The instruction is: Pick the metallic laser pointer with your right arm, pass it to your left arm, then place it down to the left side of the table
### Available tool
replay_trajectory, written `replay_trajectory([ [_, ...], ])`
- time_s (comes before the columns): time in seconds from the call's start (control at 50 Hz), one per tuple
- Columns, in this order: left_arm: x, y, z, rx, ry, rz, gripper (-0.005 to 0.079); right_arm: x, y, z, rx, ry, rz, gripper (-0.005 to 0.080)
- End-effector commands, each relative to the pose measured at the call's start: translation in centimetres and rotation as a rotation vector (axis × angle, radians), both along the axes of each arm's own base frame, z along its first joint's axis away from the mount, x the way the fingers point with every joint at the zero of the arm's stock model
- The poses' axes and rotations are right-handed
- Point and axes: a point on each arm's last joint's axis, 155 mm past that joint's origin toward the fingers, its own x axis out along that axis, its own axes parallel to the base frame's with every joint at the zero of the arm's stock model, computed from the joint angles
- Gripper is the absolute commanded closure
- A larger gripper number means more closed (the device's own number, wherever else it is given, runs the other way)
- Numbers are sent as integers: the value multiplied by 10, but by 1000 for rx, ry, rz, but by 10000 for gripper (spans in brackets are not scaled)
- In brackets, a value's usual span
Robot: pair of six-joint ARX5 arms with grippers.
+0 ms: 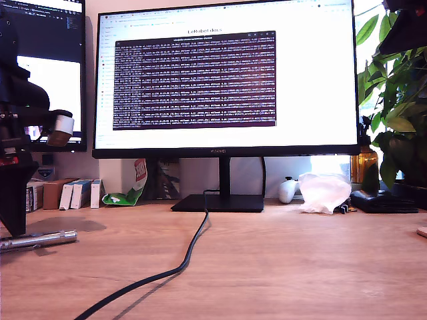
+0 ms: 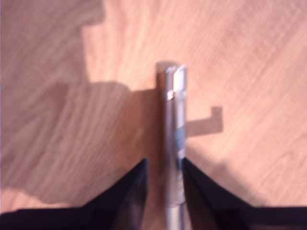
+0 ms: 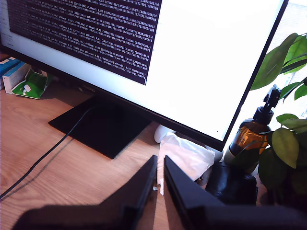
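Your first wrist view gives you what the exterior view cannot: my first tool [image 2: 163, 184] has its two dark fingers [image 2: 129, 191] on either side of the laser pointer [image 2: 173, 139], pinching its silver barrel, with most of the barrel reaching out past the fingertips over the table [image 2: 249, 57]. The picture is soft, so you cannot read the ridges or the clip.

In the exterior view you see the same laser pointer [image 1: 39, 240] lying flat on the table [image 1: 300, 267] at the exterior view's left edge, right under the black tool [image 1: 15, 200] that comes down onto it. Only this view shows you the whole scene: the big monitor [image 1: 227, 77], the black cable [image 1: 180, 267] trailing forward from its stand, small boxes [image 1: 70, 193] behind the first tool, and a plant [image 1: 393, 100] on the exterior view's right.

Your second wrist view shows my second tool [image 3: 160, 179] with its fingers almost pressed together, a thin slit between them and nothing held. Past its tips you see a crumpled white bag [image 3: 184, 155], a brown spray bottle [image 3: 252, 136] with liquid in it, and the monitor's base [image 3: 103, 124].
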Motion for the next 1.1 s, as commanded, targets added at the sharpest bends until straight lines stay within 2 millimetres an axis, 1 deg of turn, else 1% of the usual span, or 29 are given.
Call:
replay_trajectory([
  [0.0, -3, -3, -4, -6, 31, 3, 529, 0, 1, 6, 7, -19, 5, 763],
  [0.06, -5, -6, -3, -24, 48, 31, 556, 0, 4, 12, 27, -39, 19, 763],
  [0.14, -4, -11, 0, -48, 62, 86, 630, 0, 8, 22, 60, -66, 36, 763],
  [0.2, -3, -16, 4, -69, 73, 124, 682, -1, 10, 26, 88, -60, 43, 763],
  [0.32, -1, -24, 16, -114, 72, 124, 761, 0, 9, 29, 109, -65, 37, 763],
  [0.42, 3, -24, 25, -119, 51, 125, 765, 2, 3, 26, 142, -45, 0, 763],
  [0.46, 4, -25, 27, -123, 47, 136, 765, 3, -4, 24, 151, -35, -32, 763],
  [0.58, 15, -26, 41, -156, -16, 167, 765, 6, -22, 16, 161, -4, -102, 763],
  [0.66, 25, -29, 55, -194, -76, 181, 765, 8, -34, 13, 174, 8, -154, 763],
  [0.74, 35, -32, 76, -229, -159, 191, 765, 7, -48, 12, 170, 10, -206, 763],
  [0.86, 50, -33, 109, -272, -281, 229, 765, 4, -65, 18, 170, -14, -261, 763],
  [0.98, 59, -34, 138, -303, -385, 245, 765, -1, -81, 25, 171, -39, -308, 763],
  [1.08, 62, -34, 155, -320, -440, 253, 765, -9, -92, 30, 167, -65, -337, 763],
])
